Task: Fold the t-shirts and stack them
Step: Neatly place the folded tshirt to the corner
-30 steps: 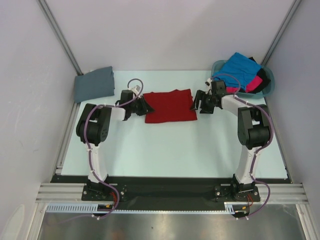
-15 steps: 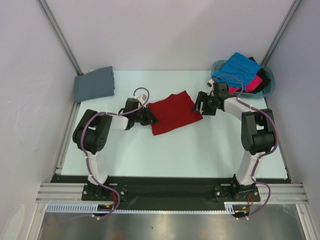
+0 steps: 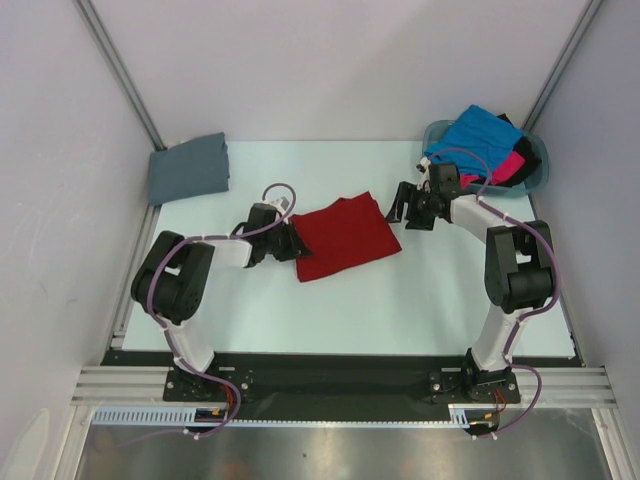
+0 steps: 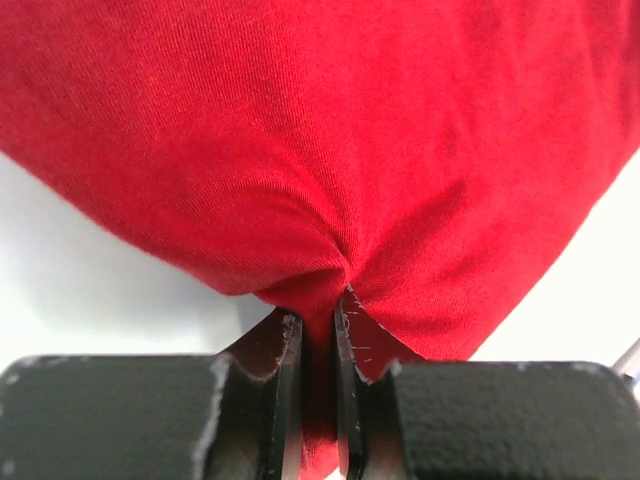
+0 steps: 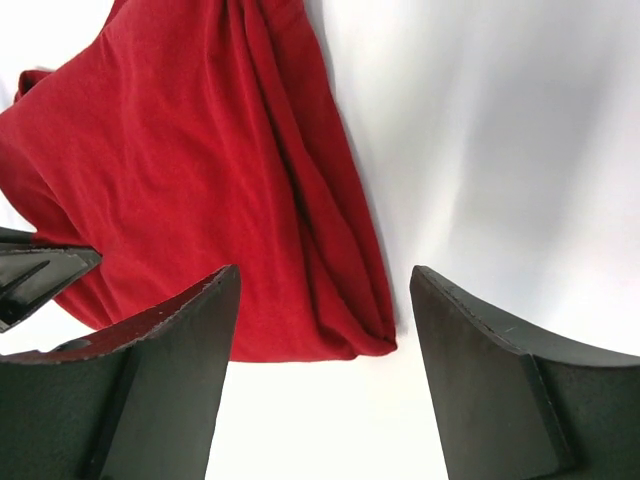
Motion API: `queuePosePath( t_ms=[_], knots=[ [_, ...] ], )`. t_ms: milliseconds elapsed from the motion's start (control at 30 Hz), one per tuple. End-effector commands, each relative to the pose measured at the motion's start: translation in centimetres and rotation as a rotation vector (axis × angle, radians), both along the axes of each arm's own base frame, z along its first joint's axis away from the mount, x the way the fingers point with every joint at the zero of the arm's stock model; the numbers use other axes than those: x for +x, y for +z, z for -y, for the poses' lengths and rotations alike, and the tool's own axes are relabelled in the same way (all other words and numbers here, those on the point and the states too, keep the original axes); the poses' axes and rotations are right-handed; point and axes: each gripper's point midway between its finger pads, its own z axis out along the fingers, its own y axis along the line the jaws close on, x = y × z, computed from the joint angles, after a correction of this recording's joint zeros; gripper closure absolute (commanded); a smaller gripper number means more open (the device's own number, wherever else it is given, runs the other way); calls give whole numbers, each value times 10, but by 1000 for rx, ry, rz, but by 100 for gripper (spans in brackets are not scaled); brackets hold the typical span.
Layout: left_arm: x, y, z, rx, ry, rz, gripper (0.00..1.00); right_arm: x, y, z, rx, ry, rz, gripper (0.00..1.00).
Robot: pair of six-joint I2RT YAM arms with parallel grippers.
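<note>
Top view: folded deep red t-shirt (image 3: 345,237) flat mid-table (image 3: 400,300), skewed. Left gripper (image 3: 292,243) clamped on its left edge. Right gripper (image 3: 405,208) spread wide just beside far right corner, holding nothing. Folded grey t-shirt (image 3: 188,168) in far left corner. Blue t-shirt (image 3: 478,135), pink t-shirt (image 3: 511,167), black t-shirt (image 3: 521,153) heaped in teal basket (image 3: 543,165).
Left wrist: fingers (image 4: 290,345) nearly together, red cloth bunched between.
Right wrist: jaws wide, red shirt corner on table below.
</note>
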Motion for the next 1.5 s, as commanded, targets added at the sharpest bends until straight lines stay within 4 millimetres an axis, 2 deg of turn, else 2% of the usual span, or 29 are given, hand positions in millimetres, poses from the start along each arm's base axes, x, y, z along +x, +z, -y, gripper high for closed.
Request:
queuePosePath(
  t_ms=[0, 33, 133, 167, 267, 300, 367, 400, 433, 500, 600, 633, 700, 733, 833, 867, 933, 967, 1000, 1067, 1100, 1167, 1200, 1300, 1400, 1467],
  knots=[
    [-8, -20, -33, 213, 38, -66, 100, 2, 15, 2, -9, 11, 45, 25],
    [5, -13, -35, 234, 58, -42, 100, 3, 15, 2, -8, 14, 45, 25],
    [14, -12, -38, 281, 61, -45, 100, 5, 12, 1, -7, 17, 36, 25],
    [26, -5, -38, 296, 75, -18, 100, 6, 12, 1, -5, 17, 36, 25],
    [41, 0, -42, 328, 92, -12, 99, 10, 13, -1, 4, 21, 41, 25],
    [42, 0, -42, 330, 88, -17, 88, 12, 13, -3, 13, 26, 40, 25],
    [53, 4, -48, 366, 121, -3, 75, 16, 17, -5, 24, 29, 48, 25],
    [55, 4, -53, 384, 130, -5, 57, 16, 17, -7, 33, 39, 47, 25],
    [59, 9, -51, 382, 130, 6, 48, 18, 19, -9, 40, 46, 52, 25],
    [62, 15, -53, 389, 136, 27, 34, 24, 28, -12, 54, 53, 76, 25],
    [67, 34, -57, 387, 175, 84, 25, 31, 43, -20, 94, 81, 115, 25],
    [68, 38, -57, 380, 177, 94, 25, 33, 43, -23, 106, 93, 114, 25],
    [73, 55, -51, 341, 173, 143, 24, 37, 58, -36, 171, 138, 142, 25],
    [73, 61, -43, 303, 148, 154, 23, 39, 55, -40, 193, 158, 133, 25],
    [82, 80, -31, 244, 128, 206, 23, 41, 68, -60, 273, 226, 154, 25],
    [86, 88, -24, 212, 113, 236, 23, 43, 65, -67, 297, 250, 153, 25],
    [93, 95, -16, 179, 91, 263, 22, 40, 70, -83, 368, 316, 137, 25],
    [95, 98, -10, 157, 70, 265, 22, 39, 68, -87, 388, 335, 124, 25],
    [96, 93, -6, 150, 54, 253, 22, 39, 58, -94, 399, 349, 97, 26],
    [101, 102, 4, 110, 25, 273, 22, 38, 59, -103, 434, 383, 95, 26],
    [101, 102, 7, 96, 22, 271, 21, 37, 51, -107, 449, 393, 72, 26],
    [100, 101, 9, 80, 25, 264, 21, 36, 50, -114, 481, 419, 70, 26],
    [98, 100, 11, 69, 14, 257, 21, 38, 40, -115, 480, 409, 46, 26],
    [101, 96, 20, 31, -14, 255, 21, 42, 28, -116, 478, 389, 27, 26],
    [98, 82, 24, 18, -26, 233, 21, 50, 12, -110, 433, 360, 31, 26],
    [95, 66, 24, 23, -31, 193, 21, 56, 1, -103, 402, 331, 25, 26]
  ],
)
